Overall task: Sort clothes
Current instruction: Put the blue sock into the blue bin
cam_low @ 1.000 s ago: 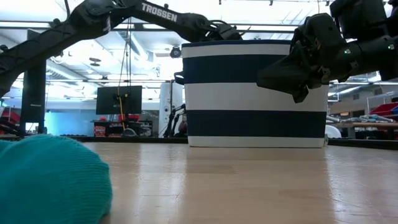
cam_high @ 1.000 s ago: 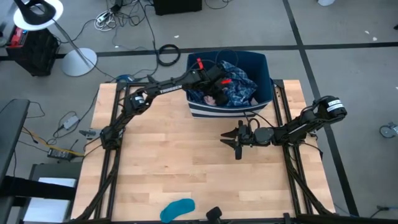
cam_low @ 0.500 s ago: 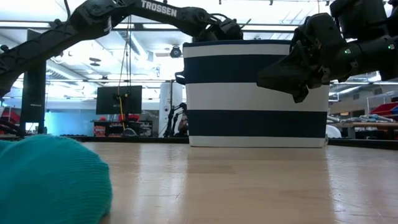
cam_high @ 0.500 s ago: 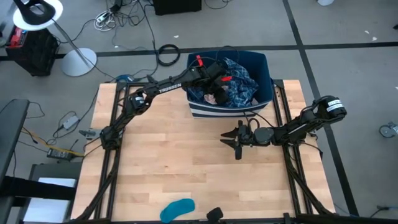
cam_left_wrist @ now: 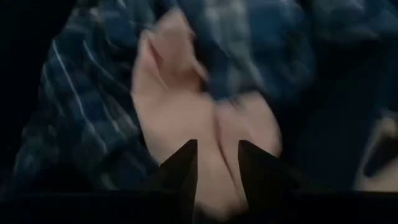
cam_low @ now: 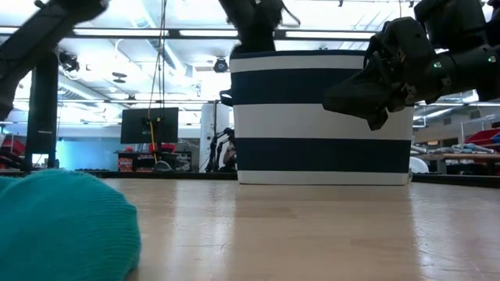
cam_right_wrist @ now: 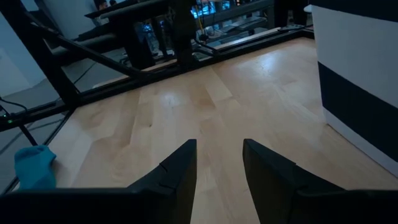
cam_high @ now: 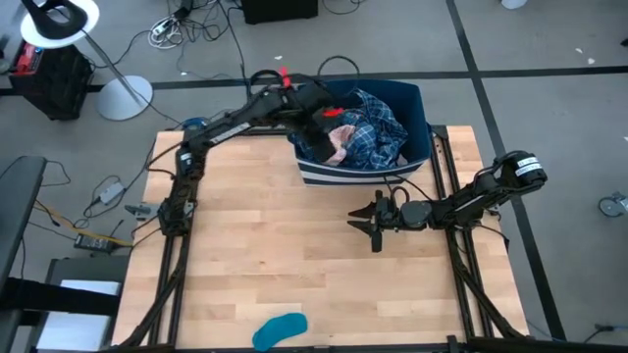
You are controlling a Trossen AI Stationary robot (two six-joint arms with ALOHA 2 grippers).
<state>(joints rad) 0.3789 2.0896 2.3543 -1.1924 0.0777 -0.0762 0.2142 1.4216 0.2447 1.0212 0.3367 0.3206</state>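
Jaws: left gripper [cam_left_wrist: 214, 163] apart, right gripper [cam_right_wrist: 219, 163] apart | bin [cam_high: 417, 147]: 1 plaid shirt [cam_high: 373, 132], 1 pink piece [cam_high: 339, 142] | table [cam_high: 255, 255]: 1 teal sock [cam_high: 279, 329]

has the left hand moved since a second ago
Yes. In the high view the left hand has shifted from the middle of the striped bin toward its left wall; the right hand has not moved.

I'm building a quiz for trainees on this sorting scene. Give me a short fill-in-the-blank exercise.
1. The left gripper hovers over a ____ garment in the striped bin.
2. The right gripper waits with its fingers ____.
3. The teal sock lies on the ____.

Missing words: pink; open; table
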